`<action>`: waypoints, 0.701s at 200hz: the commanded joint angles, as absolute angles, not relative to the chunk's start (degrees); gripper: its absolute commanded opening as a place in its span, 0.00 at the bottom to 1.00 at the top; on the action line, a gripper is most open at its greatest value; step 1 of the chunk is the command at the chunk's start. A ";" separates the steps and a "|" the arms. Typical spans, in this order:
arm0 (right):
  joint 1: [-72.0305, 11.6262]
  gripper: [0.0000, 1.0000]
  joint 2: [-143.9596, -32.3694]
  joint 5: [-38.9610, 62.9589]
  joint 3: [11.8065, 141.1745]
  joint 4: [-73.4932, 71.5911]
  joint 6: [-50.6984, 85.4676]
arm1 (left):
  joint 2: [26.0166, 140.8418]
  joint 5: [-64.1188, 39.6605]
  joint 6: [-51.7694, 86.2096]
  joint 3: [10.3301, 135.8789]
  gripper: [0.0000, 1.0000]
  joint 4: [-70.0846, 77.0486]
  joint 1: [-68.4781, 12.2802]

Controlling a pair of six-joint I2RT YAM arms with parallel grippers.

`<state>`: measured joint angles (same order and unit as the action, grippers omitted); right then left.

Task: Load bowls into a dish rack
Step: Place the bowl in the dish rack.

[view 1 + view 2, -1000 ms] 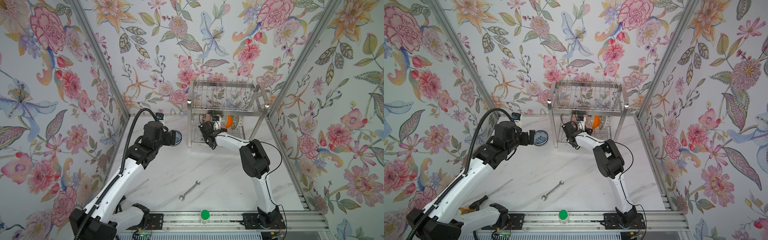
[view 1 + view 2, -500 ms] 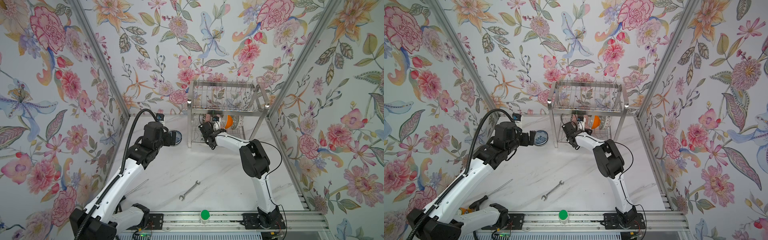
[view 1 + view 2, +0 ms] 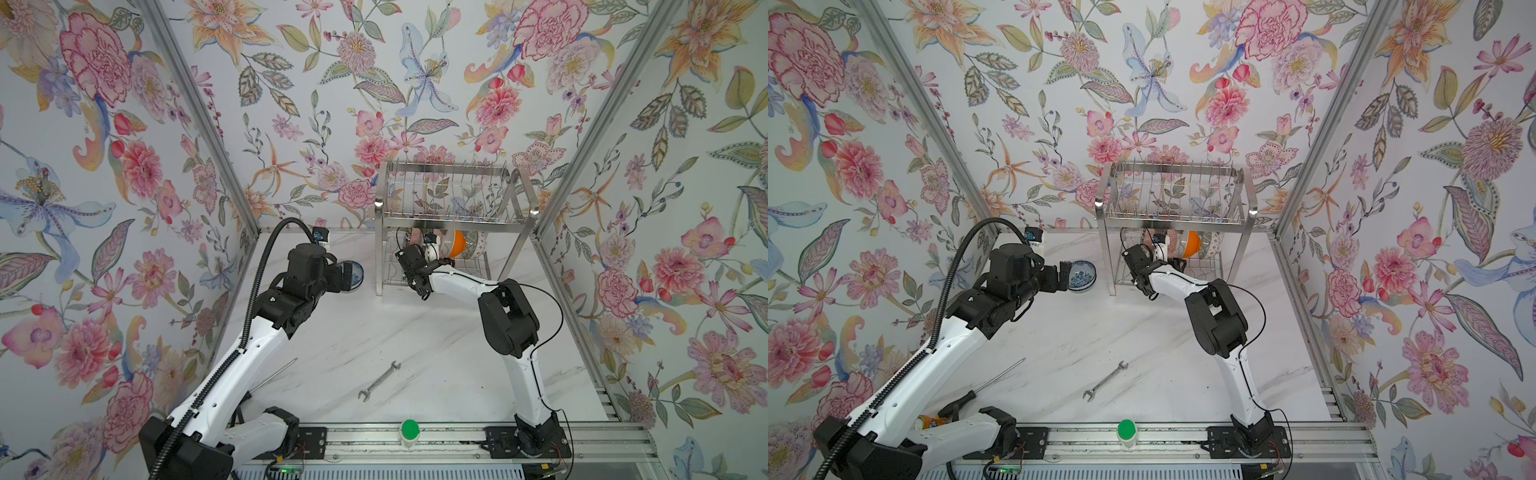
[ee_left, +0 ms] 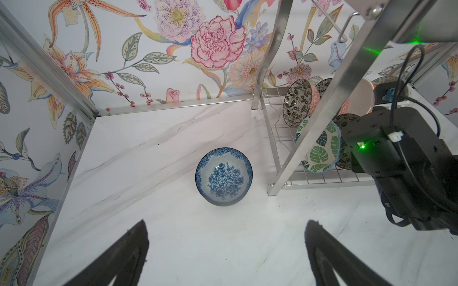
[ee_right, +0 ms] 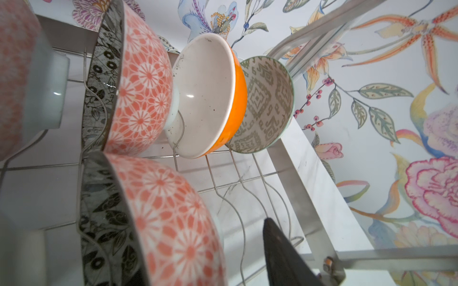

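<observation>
Right wrist view: right jaws just parted, one finger (image 5: 280,247) clear of the pink bowl (image 5: 168,218) standing in the dish rack (image 5: 304,188) lower tier, likely released; left jaws gape over the blue-and-white bowl (image 4: 224,177) beside the rack, next up.

No readable text, labels or numbers
</observation>
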<state>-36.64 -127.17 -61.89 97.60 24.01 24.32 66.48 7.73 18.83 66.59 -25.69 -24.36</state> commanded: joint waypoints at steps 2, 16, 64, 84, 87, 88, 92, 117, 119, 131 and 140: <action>-36.73 0.66 -123.37 -62.08 96.32 25.15 24.45 | 65.71 6.98 18.40 65.73 0.99 -24.39 -23.55; -36.74 0.72 -122.14 -60.92 95.45 24.47 23.92 | 65.96 6.70 18.38 65.65 0.99 -24.10 -23.47; -36.70 0.84 -116.89 -55.70 88.63 17.61 20.81 | 66.54 6.13 18.52 65.39 0.99 -23.29 -23.45; -36.73 0.87 -114.83 -53.17 85.87 14.70 19.55 | 66.54 5.81 18.63 65.34 0.99 -22.99 -23.37; -36.70 0.88 -114.53 -52.79 85.34 14.16 19.32 | 66.53 5.80 18.63 65.35 0.99 -22.96 -23.40; -36.72 0.88 -114.39 -52.67 85.17 13.98 19.24 | 66.58 5.80 18.63 65.37 0.99 -22.99 -23.48; -36.70 0.90 -113.92 -51.96 84.52 13.22 19.01 | 66.65 5.82 18.63 65.32 0.99 -22.95 -23.40; -36.65 1.00 -111.04 -47.44 80.02 7.75 17.32 | 66.88 5.81 18.55 65.25 0.99 -22.85 -23.38; -36.65 1.00 -110.88 -47.08 79.68 7.47 17.23 | 66.88 5.80 18.55 65.22 0.99 -22.79 -23.42; -36.56 0.99 -109.78 -45.42 78.26 5.87 16.99 | 67.09 5.82 18.54 64.92 0.99 -22.59 -23.38; -36.62 0.99 -109.12 -44.92 77.33 4.90 16.79 | 67.20 5.81 18.54 64.87 0.99 -22.49 -23.29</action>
<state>-36.62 -112.16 -48.90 79.57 10.24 18.41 66.52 6.33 18.83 65.93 -24.18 -23.99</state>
